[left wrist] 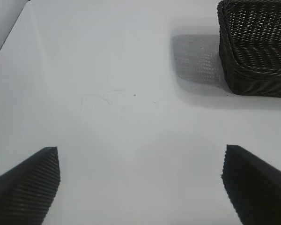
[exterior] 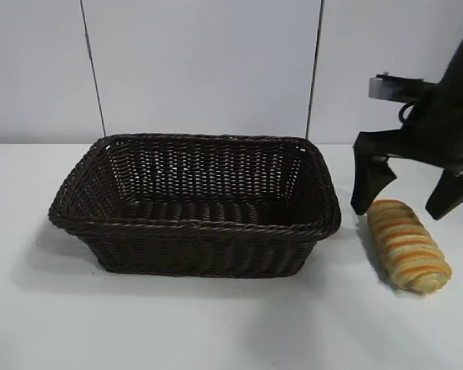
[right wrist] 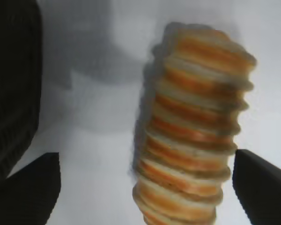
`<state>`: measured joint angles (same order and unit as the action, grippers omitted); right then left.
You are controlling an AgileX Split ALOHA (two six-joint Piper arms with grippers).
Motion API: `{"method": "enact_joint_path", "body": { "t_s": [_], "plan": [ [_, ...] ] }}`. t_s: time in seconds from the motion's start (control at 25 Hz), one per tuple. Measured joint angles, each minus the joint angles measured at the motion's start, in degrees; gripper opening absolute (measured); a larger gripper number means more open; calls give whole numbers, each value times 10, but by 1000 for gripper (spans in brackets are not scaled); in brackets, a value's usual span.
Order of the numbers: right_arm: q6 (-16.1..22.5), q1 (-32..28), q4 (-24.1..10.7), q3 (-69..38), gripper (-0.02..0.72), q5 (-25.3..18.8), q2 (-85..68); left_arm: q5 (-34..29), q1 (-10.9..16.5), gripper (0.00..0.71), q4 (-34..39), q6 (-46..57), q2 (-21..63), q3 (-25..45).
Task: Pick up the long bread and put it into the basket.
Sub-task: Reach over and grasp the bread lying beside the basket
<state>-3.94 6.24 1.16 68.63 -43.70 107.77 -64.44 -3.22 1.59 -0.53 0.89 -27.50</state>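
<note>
The long bread (exterior: 409, 247), golden-tan with orange-brown stripes, lies on the white table just right of the basket (exterior: 193, 225). The basket is dark brown wicker and holds nothing. My right gripper (exterior: 400, 210) hangs open over the far end of the loaf, one finger on each side. In the right wrist view the long bread (right wrist: 196, 117) runs lengthwise through the open gripper (right wrist: 145, 157), closer to one finger than the other, with no grip on it. My left gripper (left wrist: 140, 149) is open over bare table, and a corner of the basket (left wrist: 257, 51) shows beyond it.
The basket's dark side wall (right wrist: 14, 93) stands close beside the right gripper. A pale wall with two thin vertical seams (exterior: 92, 69) runs behind the table. White tabletop (exterior: 216, 324) stretches in front of the basket.
</note>
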Motion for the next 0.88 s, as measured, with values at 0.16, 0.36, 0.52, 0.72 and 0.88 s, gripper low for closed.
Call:
{"method": "enact_joint_path", "body": {
  "t_s": [0.16, 0.36, 0.52, 0.72, 0.88],
  "plan": [
    [10, 0, -12, 1, 694, 4, 3, 0, 0, 678, 0, 0, 0, 0],
    [10, 0, -5, 1, 694, 9, 32, 0, 0, 678, 0, 0, 0, 0],
    [13, 0, -3, 1, 584, 18, 43, 0, 0, 678, 0, 0, 0, 0],
    [35, 0, -6, 2, 297, 19, 57, 0, 0, 678, 0, 0, 0, 0],
    [39, 0, -7, 4, 111, 19, 62, 0, 0, 678, 0, 0, 0, 0]
  ]
}}
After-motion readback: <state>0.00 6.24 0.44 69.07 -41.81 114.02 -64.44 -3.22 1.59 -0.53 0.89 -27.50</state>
